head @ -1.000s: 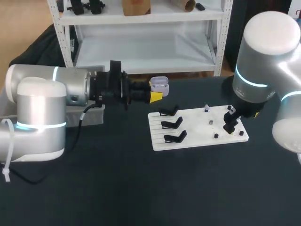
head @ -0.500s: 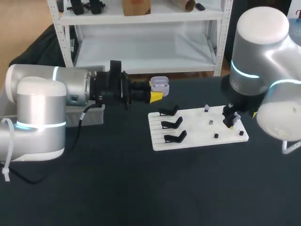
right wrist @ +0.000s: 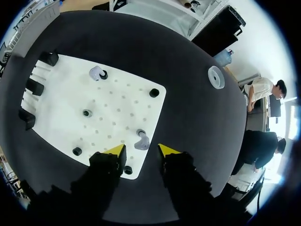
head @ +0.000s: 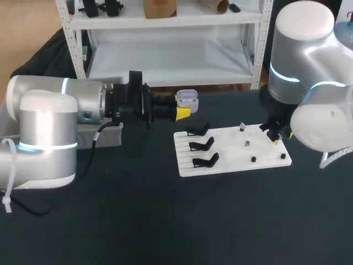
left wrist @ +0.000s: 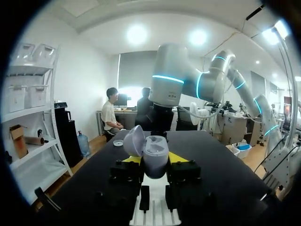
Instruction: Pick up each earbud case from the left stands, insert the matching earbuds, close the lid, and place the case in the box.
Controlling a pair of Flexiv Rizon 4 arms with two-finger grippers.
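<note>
Holding the case (left wrist: 155, 153) with its lid open, the left tool (head: 181, 107) is clamped on its sides above the bench (head: 138, 221), behind the white board (head: 226, 161). The right tool (right wrist: 141, 150) hangs over the board's right end, fingers apart, an earbud (right wrist: 142, 140) just ahead of them. Three black stands (head: 201, 146) sit at the board's left.

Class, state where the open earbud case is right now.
Head view: the earbud case is clamped lid-open in the left gripper, near the middle, just beyond the black stands on the white board.
</note>
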